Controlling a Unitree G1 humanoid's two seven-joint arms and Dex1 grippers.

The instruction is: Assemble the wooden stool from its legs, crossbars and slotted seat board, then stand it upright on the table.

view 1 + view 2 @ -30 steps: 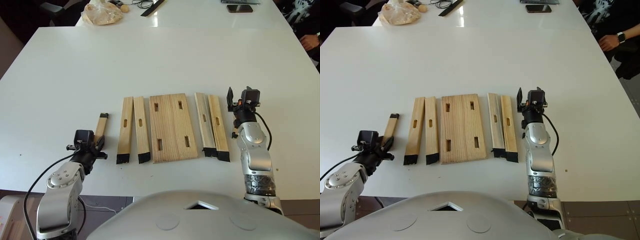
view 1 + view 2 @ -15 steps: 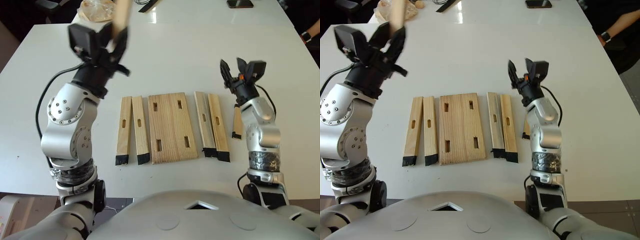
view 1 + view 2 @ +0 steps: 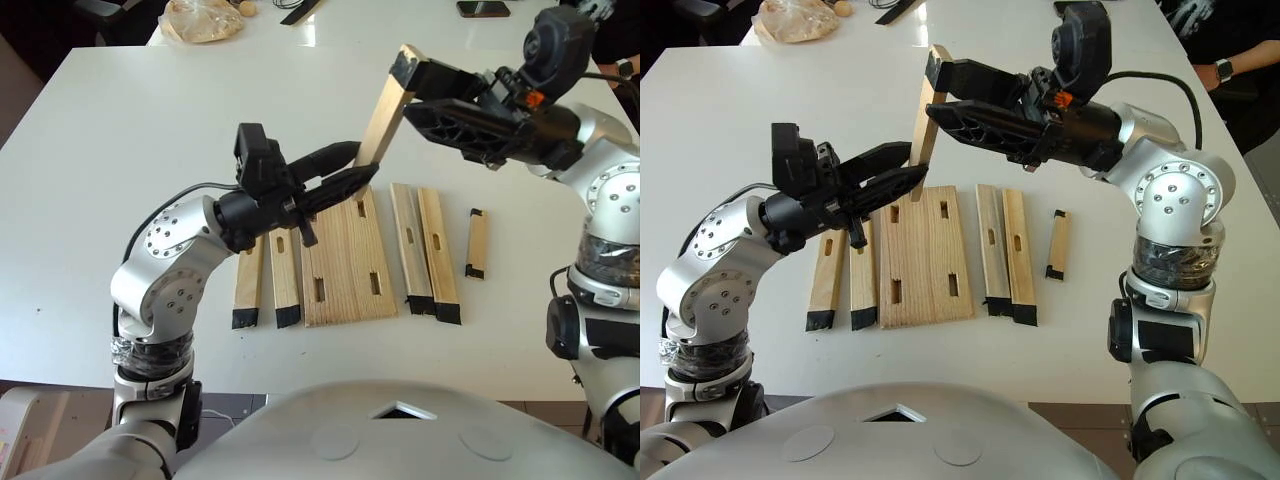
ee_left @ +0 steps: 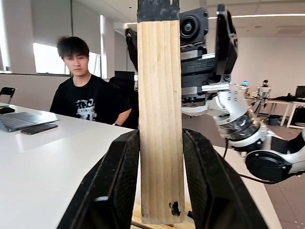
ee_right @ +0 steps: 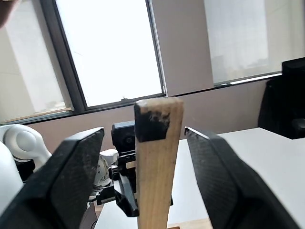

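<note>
**Left gripper holds bar over board, right gripper spread around its top**

Your left gripper [image 3: 357, 166] pinches the bar [image 3: 386, 108] near its lower end. In the left wrist view both fingers [image 4: 119, 186] press flat against the bar's sides. The bar is off the table and tilted, with its black-tipped end up. From the head views, its lower end looks to hang over the far edge of the board [image 3: 342, 255].

Your right gripper [image 3: 412, 90] is spread, with one finger on each side of the bar's top end. The right wrist view shows a gap between each finger [image 5: 78, 176] and the wood, so it has no grip there. From the head views you cannot tell whether the upper finger touches the black tip.

The board lies flat on the table [image 3: 120, 150] with its four slots facing up. The two left legs [image 3: 250, 262] lie side by side just left of the board, black ends at the near side. The two right legs [image 3: 437, 250] lie touching each other just right of the board, black ends also near. The second bar [image 3: 477, 243] lies flat to the right of the right legs, apart from them.

A bag [image 3: 203, 22] and a phone [image 3: 483, 8] sit on the far table.
</note>
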